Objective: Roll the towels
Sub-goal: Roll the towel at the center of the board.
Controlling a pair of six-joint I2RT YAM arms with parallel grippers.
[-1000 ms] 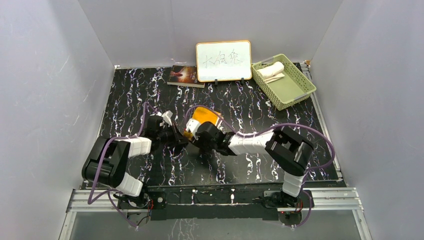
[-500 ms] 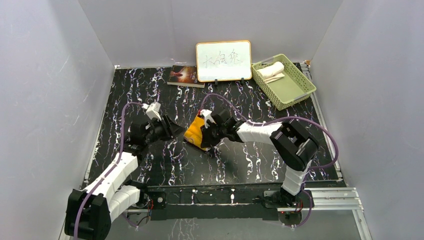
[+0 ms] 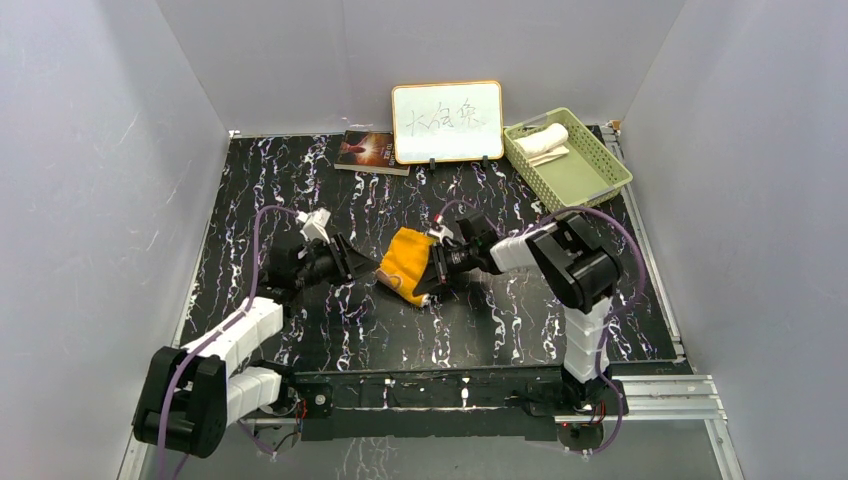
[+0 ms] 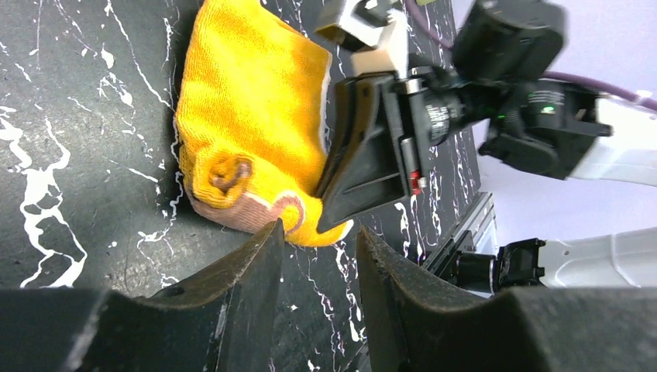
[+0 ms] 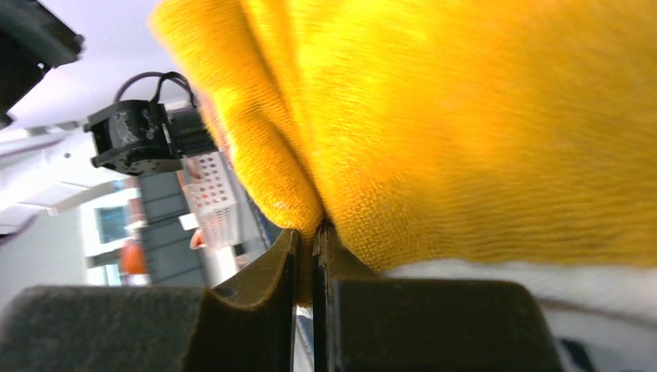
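The orange-yellow towel (image 3: 405, 266) lies rolled on the dark marbled table at its middle. It fills the right wrist view (image 5: 480, 124) and shows its spiral end in the left wrist view (image 4: 248, 139). My right gripper (image 3: 432, 272) is shut on a fold of this towel at its right side. My left gripper (image 3: 362, 270) is open and empty, just left of the roll, its fingertips (image 4: 267, 240) close to the roll's end. The cream-white towel (image 3: 541, 141) lies rolled in the green basket (image 3: 590, 180) at the back right.
A white-faced board with an orange frame (image 3: 447, 121) stands at the back centre. A dark-covered book (image 3: 370, 150) lies left of it. Grey walls enclose the table on three sides.
My right gripper has turned and closed on the orange-yellow towel, and the roll has turned. My left arm pulled back left, then came back toward the roll.
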